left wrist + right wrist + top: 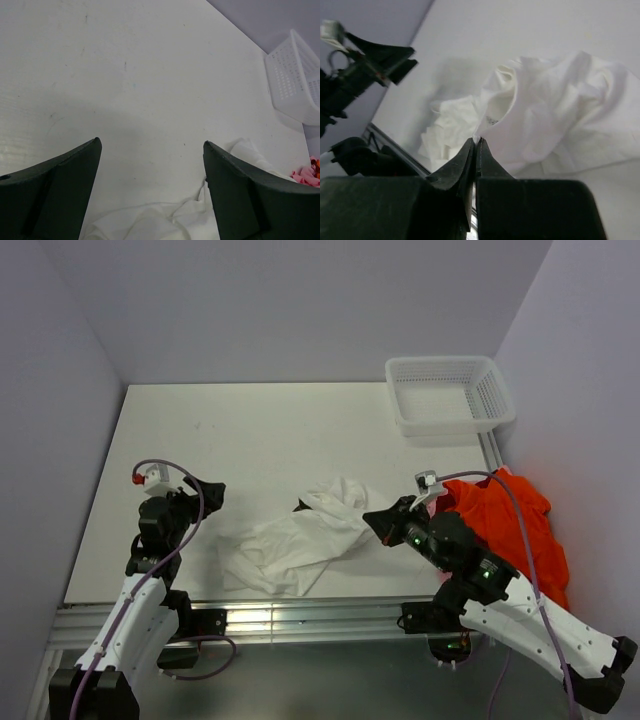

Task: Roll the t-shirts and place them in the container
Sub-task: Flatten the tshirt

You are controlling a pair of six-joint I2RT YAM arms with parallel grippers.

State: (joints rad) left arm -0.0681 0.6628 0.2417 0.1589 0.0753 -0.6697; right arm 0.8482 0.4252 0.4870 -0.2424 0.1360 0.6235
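The white t-shirt (300, 540) lay crumpled on the table (250, 430), near the front edge. The right tool (380, 523) was shut tight, its tips right at the shirt's edge. The left tool (207, 490) stood wide open, holding nothing. The orange t-shirts (510, 525) sat piled at the table's right side.

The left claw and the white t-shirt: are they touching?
Apart. The top view shows the left gripper open over bare table, with a clear strip of tabletop between it and the white t-shirt.
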